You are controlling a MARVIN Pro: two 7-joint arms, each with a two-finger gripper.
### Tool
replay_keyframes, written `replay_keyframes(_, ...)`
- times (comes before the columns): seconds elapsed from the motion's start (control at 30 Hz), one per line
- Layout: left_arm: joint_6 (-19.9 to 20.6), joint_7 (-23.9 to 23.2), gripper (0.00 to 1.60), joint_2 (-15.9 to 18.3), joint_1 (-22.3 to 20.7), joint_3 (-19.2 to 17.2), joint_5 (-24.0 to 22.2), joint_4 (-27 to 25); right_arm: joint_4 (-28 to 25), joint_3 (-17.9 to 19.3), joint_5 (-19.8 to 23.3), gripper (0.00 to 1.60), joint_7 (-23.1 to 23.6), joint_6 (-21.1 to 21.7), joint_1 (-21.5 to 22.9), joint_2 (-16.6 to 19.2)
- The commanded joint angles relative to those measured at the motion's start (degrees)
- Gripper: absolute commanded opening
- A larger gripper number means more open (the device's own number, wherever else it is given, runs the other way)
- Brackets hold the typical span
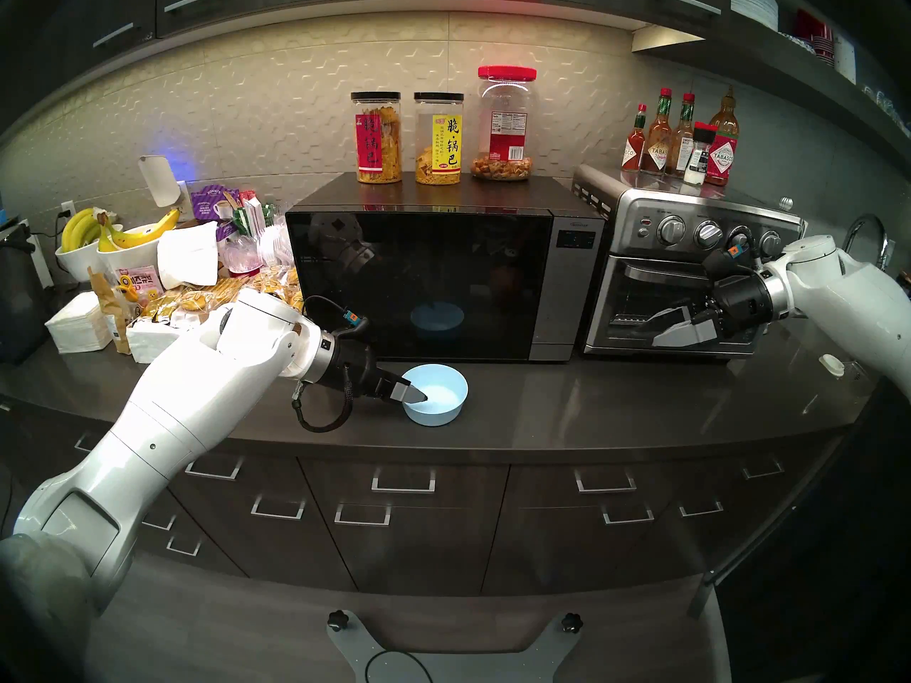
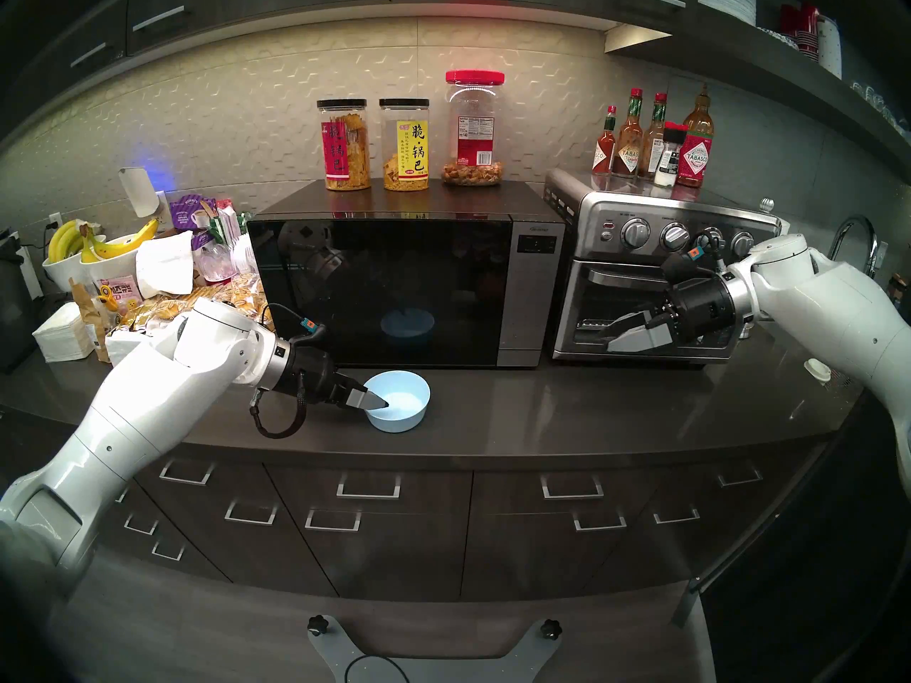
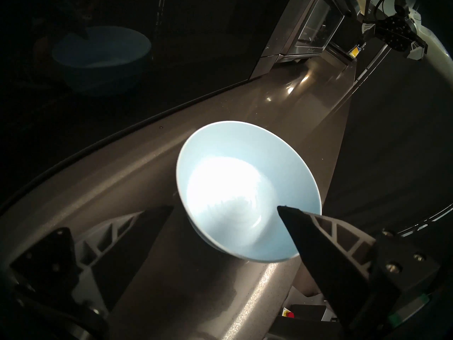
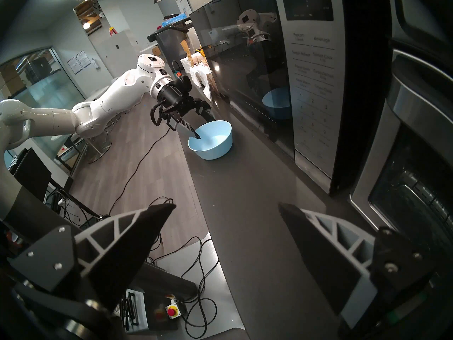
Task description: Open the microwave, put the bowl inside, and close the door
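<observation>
On the worktop (image 1: 567,411), just before the microwave's (image 1: 443,273) closed door (image 1: 419,283), sits our bowl (image 1: 443,396): light, stiff, slick. We straddle its near rim, left claw (image 3: 225,207) spread.

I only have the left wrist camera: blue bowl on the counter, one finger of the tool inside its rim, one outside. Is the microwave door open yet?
Observer: No. The door is shut flush. The blue shape in its glass is only the reflection of the bowl.
Operator: Where is the right tool?
Observer: The right tool hangs open and empty in front of the toaster oven, to the right of the microwave.
Operator: Anything on top of the microwave?
Observer: Three jars stand in a row on its top.
</observation>
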Motion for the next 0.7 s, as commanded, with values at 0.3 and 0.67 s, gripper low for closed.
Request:
replay_keyframes(0.3,0.1,0.4,1.51,-0.5,-1.5,-0.1,0.3,-0.1,0.0,0.9,0.4,1.60,-0.1,0.1,1.0,0.0)
replay_keyframes(0.67,0.1,0.6,1.35,-1.0,-1.8,0.4,0.2,0.3,0.0,0.9,0.4,1.60,-0.1,0.1,1.0,0.0)
